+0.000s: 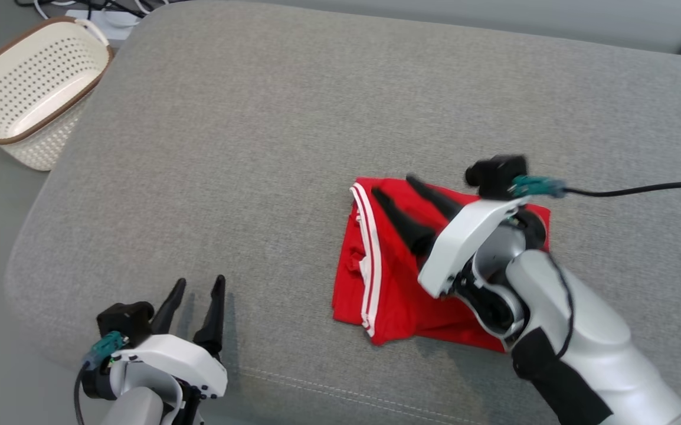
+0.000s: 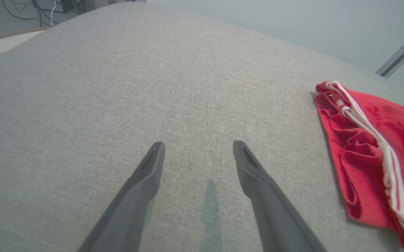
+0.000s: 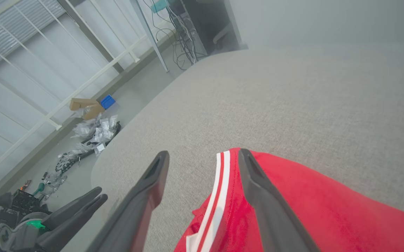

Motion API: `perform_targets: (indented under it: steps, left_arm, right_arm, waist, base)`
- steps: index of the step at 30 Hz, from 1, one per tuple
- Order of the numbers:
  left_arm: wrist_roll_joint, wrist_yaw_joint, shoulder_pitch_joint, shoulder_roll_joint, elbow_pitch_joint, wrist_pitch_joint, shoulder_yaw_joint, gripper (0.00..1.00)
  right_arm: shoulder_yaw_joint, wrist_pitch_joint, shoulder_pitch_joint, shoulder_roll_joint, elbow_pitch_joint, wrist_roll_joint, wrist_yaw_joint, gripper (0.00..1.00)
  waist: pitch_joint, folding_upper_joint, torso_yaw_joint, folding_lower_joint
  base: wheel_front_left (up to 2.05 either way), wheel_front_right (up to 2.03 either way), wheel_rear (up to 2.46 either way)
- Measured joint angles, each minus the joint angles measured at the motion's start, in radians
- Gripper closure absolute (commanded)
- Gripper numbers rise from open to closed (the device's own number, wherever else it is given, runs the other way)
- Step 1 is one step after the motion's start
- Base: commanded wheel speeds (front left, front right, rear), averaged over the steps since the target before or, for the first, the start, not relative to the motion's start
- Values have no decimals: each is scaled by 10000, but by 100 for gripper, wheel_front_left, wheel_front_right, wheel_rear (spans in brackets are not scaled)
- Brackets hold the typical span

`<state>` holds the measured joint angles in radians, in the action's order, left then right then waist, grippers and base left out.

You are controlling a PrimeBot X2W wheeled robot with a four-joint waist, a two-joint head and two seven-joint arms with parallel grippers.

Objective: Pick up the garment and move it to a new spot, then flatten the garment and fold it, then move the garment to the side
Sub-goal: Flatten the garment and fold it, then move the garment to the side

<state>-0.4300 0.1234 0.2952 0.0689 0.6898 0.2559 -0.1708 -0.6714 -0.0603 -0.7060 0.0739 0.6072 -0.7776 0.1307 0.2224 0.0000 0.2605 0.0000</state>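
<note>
The garment [image 1: 388,277] is a pair of red shorts with white side stripes, folded into a rough rectangle right of centre on the grey cushion [image 1: 293,118]. My right gripper [image 1: 392,184] hovers over its upper part, open, with nothing between its fingers. In the right wrist view the right gripper [image 3: 203,157] spreads above the striped edge of the garment [image 3: 293,210]. My left gripper [image 1: 199,285] stands open near the front left edge, well left of the shorts. The left wrist view has the left gripper [image 2: 198,147] over bare fabric, the garment [image 2: 370,150] off to its right.
A cream perforated basket [image 1: 28,88] with a brown rim stands on the floor beyond the cushion's far left corner. Cables and clutter lie on the floor [image 3: 83,140] past the cushion's edge. A black cable [image 1: 641,190] trails right from the right wrist.
</note>
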Motion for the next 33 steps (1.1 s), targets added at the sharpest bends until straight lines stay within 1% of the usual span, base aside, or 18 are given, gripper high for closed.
perform_targets:
  steps: [2, 4, 7, 9, 11, 12, 14, 17, 20, 28, 33]
  left_arm:
    - [8, 0, 10, 36, -79, 0, 226, 0]
    - [82, 0, 13, 44, -148, 0, 414, 0]
    - [192, 0, 12, 40, -280, 0, 575, 0]
    - [288, 0, 12, 21, -341, 0, 610, 0]
    - [336, 0, 12, 10, -376, 0, 639, 0]
    - [341, 0, 12, -8, -403, 0, 656, 0]
    - [343, 0, 12, -36, -430, 0, 660, 0]
    - [360, 0, 12, -67, -468, 0, 635, 0]
    - [360, 0, 12, -61, -483, 0, 579, 0]
    - [355, 0, 12, -42, -481, 0, 351, 0]
    - [326, 0, 12, 35, -481, 0, 257, 0]
  right_arm:
    - [422, 374, -49, 12, -447, -290, 0, 0]
    - [955, 792, -48, 192, -844, -360, 0, 0]
    - [2224, 1321, 149, 871, -1152, -399, 0, 0]
    - [2859, 1430, 669, 1337, -1141, -357, 0, 0]
    - [3283, 1430, 1426, 1452, -1066, -380, -2, 0]
    - [3317, 1427, 1811, 1436, -1028, -347, -2, 0]
    - [3407, 1423, 2476, 1206, -959, -389, -2, 0]
    - [3400, 1430, 2966, 802, -890, -416, -2, 0]
    - [3396, 1490, 3007, 566, -834, -483, -2, 0]
    - [3478, 1501, 2960, 523, -79, -677, -2, 0]
    - [3521, 1628, 2463, 502, 518, -763, -2, 0]
  waist:
    - [-14, 0, -139, 0]
    - [-53, 0, -307, 0]
    - [-135, 0, -604, 0]
    - [-179, 0, -814, 1]
    - [-204, 0, -1005, 0]
    - [-209, 0, -1085, 0]
    - [-197, 0, -1200, 0]
    - [-134, 0, -1240, 0]
    - [-100, 0, -1216, 0]
    - [-17, 0, -927, 0]
    - [147, 0, -717, 0]
  base:
    - [0, 0, 0]
    - [0, 0, 0]
    - [0, 0, 0]
    - [0, 0, 0]
    - [0, 0, 0]
    - [0, 0, 0]
    - [0, 0, 0]
    - [0, 0, 0]
    - [0, 0, 0]
    - [0, 0, 0]
    - [0, 0, 0]
